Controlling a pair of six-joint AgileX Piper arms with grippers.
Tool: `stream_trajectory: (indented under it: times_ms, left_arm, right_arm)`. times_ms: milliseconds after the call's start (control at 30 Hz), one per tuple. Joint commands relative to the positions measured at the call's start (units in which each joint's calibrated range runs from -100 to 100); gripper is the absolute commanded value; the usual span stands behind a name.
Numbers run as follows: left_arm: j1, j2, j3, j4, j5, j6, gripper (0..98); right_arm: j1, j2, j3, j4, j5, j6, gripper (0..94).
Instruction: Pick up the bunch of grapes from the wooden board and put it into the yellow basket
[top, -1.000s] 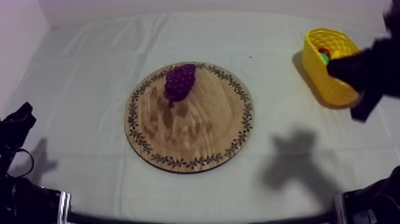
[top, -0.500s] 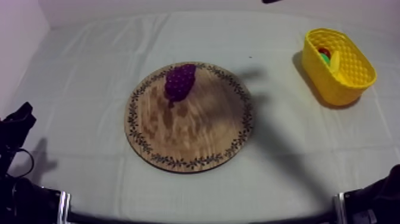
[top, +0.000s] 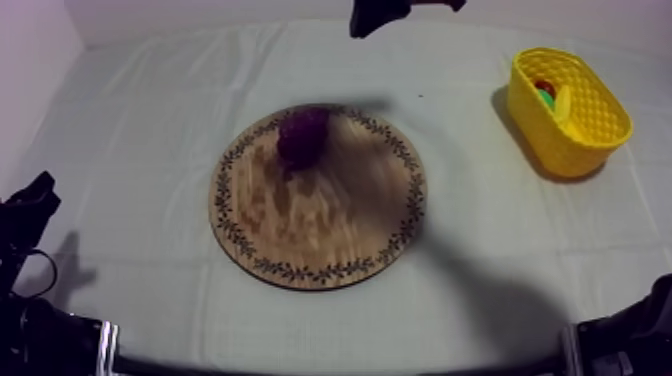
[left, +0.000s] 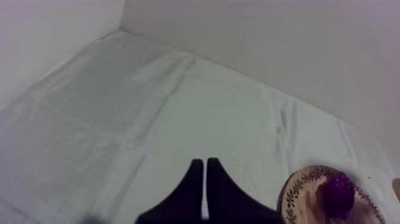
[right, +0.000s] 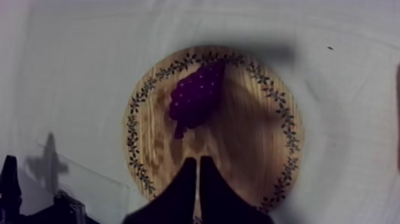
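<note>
While the bunch of grapes (top: 303, 135) lies untouched on the wooden board (top: 330, 235), near its far rim, the step in hand is approach. Right jaws hang above the board, pressed together w/ nothing between. Left jaws, likewise closed & empty, rest well off the board. Next: spread right jaws, descend over grapes. Yellow basket (top: 530, 115) stands well apart from the board; contents hard to ID. Right arm (top: 390, 12) is cut off by the top view's edge.

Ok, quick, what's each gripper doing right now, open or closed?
Left gripper: jaws closed, holding nothing.
Right gripper: jaws closed, holding nothing, over the wooden board.
</note>
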Motion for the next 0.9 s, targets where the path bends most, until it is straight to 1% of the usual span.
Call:
stream_trajectory:
  times_ms: [0,67,100,167,300,400,500,633,867]
  left_arm:
    - [0.02,0.01,-0.04,-0.02,0.01,0.02,0.0]
    - [0.02,0.01,-0.04,-0.02,0.01,0.02,0.0]
    - [0.02,0.01,-0.04,-0.02,0.01,0.02,0.0]
    - [0.02,0.01,-0.04,-0.02,0.01,0.02,0.0]
    - [0.02,0.01,-0.04,-0.02,0.01,0.02,0.0]
    - [0.02,0.01,-0.04,-0.02,0.01,0.02,0.0]
    - [0.02,0.01,-0.04,-0.02,0.01,0.02,0.0]
    - [0.02,0.01,-0.04,-0.02,0.01,0.02,0.0]
    - [0.02,0.01,-0.04,-0.02,0.01,0.02,0.0]
  right_arm:
    - [-0.7,3.04,-2.78,0.5,1.2,-0.11,0.3]
    - [-1.36,4.87,-5.01,1.17,2.15,-0.08,2.2]
    - [-1.66,5.6,-6.0,1.49,2.66,-0.18,5.4]
    - [-2.12,6.69,-7.4,2.06,3.32,-0.61,15.4]
    - [-2.51,7.73,-8.51,2.67,3.9,-1.97,39.4]
    - [-2.27,8.05,-9.05,2.62,4.02,-3.16,51.0]
    - [-2.02,8.24,-9.39,2.55,4.22,-4.0,60.5]
    - [-1.93,8.8,-9.77,2.47,4.62,-4.41,68.3]
    - [-1.95,12.27,-7.68,1.38,3.54,-5.09,72.4]
